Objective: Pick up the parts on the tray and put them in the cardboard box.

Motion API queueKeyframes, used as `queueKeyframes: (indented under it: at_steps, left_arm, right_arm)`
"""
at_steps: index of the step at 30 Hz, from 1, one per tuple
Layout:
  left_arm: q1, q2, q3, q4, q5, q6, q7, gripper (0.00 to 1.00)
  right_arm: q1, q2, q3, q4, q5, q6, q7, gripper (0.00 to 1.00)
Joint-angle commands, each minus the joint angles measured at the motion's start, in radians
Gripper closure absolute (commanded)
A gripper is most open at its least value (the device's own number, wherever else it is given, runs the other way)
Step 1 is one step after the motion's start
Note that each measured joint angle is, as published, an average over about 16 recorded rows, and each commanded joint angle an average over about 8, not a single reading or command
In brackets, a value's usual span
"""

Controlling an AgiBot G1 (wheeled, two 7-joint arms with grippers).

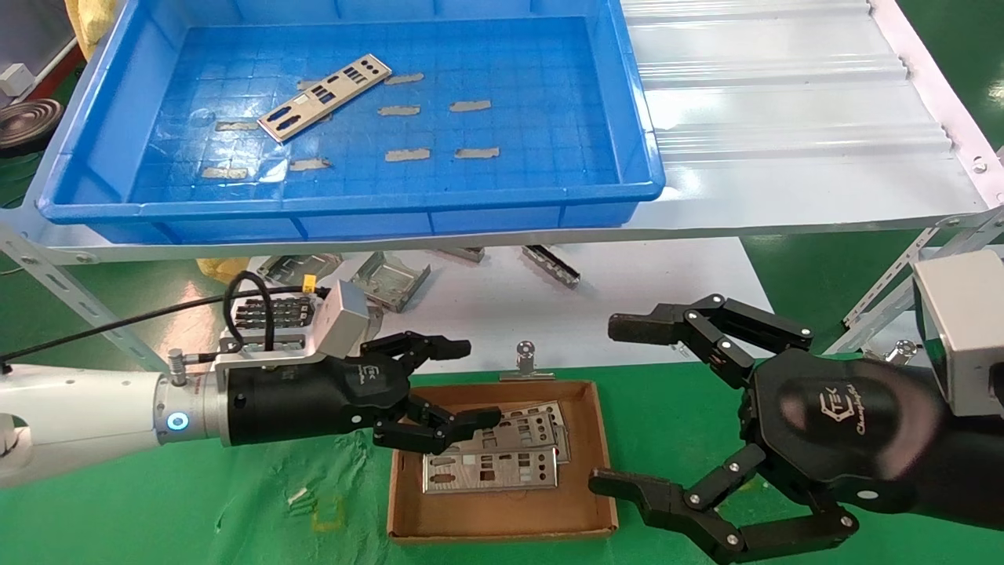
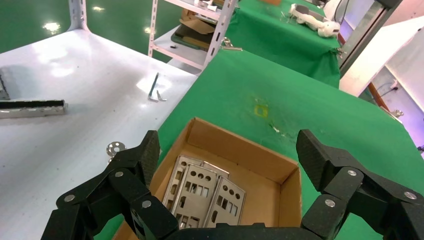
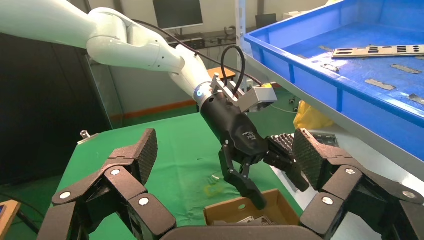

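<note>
Head view shows the left gripper [image 1: 451,384] hovering over the small shallow brown cardboard box [image 1: 502,522], its black fingers spread apart and holding nothing. Inside the box lie several thin silvery metal plates [image 1: 490,471] punched with rectangular and oval cutouts, overlapping one another toward the box's far side. One more such plate [image 1: 325,97] rests flat on the gridded floor of the large bright-blue plastic tray [image 1: 353,212], toward its far left, among small grey tape patches [image 1: 407,154]. The tray sits on a white metal shelf [image 1: 784,118] above and beyond the box. The right gripper [image 1: 623,408] hangs just to the right of the box over the green cloth [image 1: 196,510], fingers wide apart and empty.
</note>
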Motion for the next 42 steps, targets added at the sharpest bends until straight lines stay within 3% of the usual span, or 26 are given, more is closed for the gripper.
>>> queueKeyframes:
  at_steps: [1, 8, 42]
  left_arm:
    - [-0.001, 0.002, 0.002, 0.001, 0.001, -0.001, 0.004, 0.0]
    - [0.026, -0.03, -0.02, -0.074, -0.012, -0.009, -0.02, 0.0]
    - [0.283, -0.353, -0.249, -0.795, -0.157, -0.062, -0.279, 0.0]
  right_arm:
    - [0.0, 0.0, 0.0, 0.0, 0.0, 0.0, 0.0, 0.0]
    - [0.0, 0.0, 0.0, 0.0, 0.0, 0.0, 0.0, 0.0]
    - [0.0, 0.0, 0.0, 0.0, 0.0, 0.0, 0.0, 0.0]
